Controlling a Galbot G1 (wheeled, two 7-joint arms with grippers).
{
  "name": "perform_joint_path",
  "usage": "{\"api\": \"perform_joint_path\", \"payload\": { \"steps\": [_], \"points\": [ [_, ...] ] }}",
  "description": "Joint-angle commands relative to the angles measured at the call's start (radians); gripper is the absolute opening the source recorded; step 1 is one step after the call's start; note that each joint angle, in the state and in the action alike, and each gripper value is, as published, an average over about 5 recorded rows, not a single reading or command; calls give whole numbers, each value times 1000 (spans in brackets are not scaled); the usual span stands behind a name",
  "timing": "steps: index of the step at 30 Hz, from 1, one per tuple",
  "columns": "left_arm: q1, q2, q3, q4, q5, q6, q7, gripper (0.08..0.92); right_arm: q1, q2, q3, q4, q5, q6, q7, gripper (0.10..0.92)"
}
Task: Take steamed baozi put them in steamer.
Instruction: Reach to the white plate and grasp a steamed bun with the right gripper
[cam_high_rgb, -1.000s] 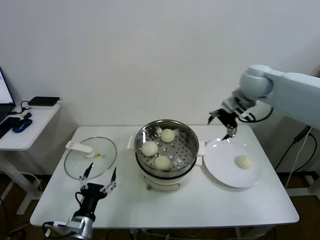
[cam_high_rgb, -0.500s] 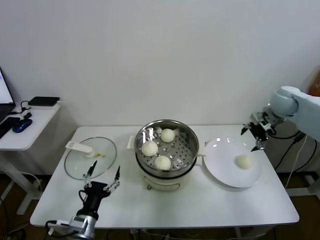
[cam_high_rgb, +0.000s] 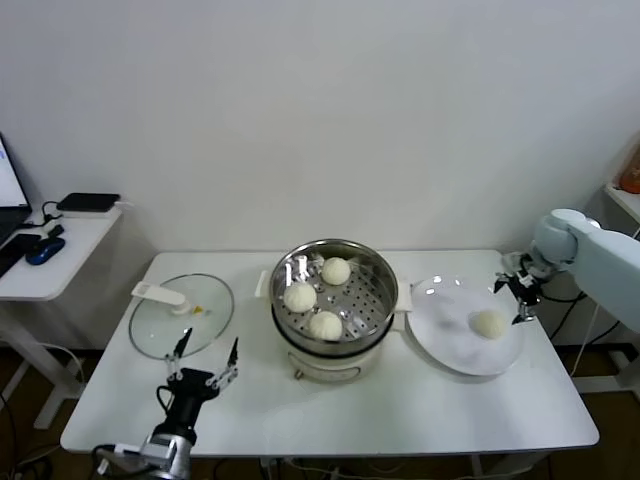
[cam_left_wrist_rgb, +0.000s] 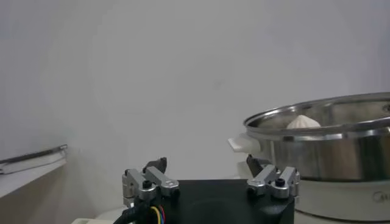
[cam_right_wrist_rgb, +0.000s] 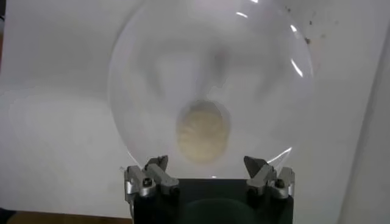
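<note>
The steel steamer (cam_high_rgb: 334, 300) stands mid-table on its cream base and holds three baozi (cam_high_rgb: 336, 270) (cam_high_rgb: 299, 296) (cam_high_rgb: 324, 325) on its perforated tray. A fourth baozi (cam_high_rgb: 489, 322) lies on the white plate (cam_high_rgb: 450, 345) to the right; it also shows in the right wrist view (cam_right_wrist_rgb: 203, 131). My right gripper (cam_high_rgb: 521, 300) is open and empty, above the plate's right part, close to that baozi (cam_right_wrist_rgb: 206, 164). My left gripper (cam_high_rgb: 204, 357) is open and empty, raised at the front left, facing the back wall.
A glass lid with a white handle (cam_high_rgb: 181, 314) lies left of the steamer. A side table (cam_high_rgb: 50, 250) with dark items stands far left. The wall is close behind the table.
My right arm has swung from above the table's back towards the right and dropped to the plate's right edge. My left gripper stays raised at the front left.
</note>
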Motion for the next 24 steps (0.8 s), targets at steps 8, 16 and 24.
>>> {"api": "perform_joint_path", "payload": {
  "steps": [8, 16, 24],
  "points": [
    [2, -2, 2, 17, 13, 2, 1, 823, -199, 121, 297, -229, -143, 34, 13, 823],
    [4, -5, -2, 20, 17, 2, 0, 823, -207, 174, 340, -298, -164, 45, 15, 823],
    [4, -6, -5, 23, 17, 2, 0, 823, -213, 191, 346, -310, -169, 45, 13, 823]
  ]
}}
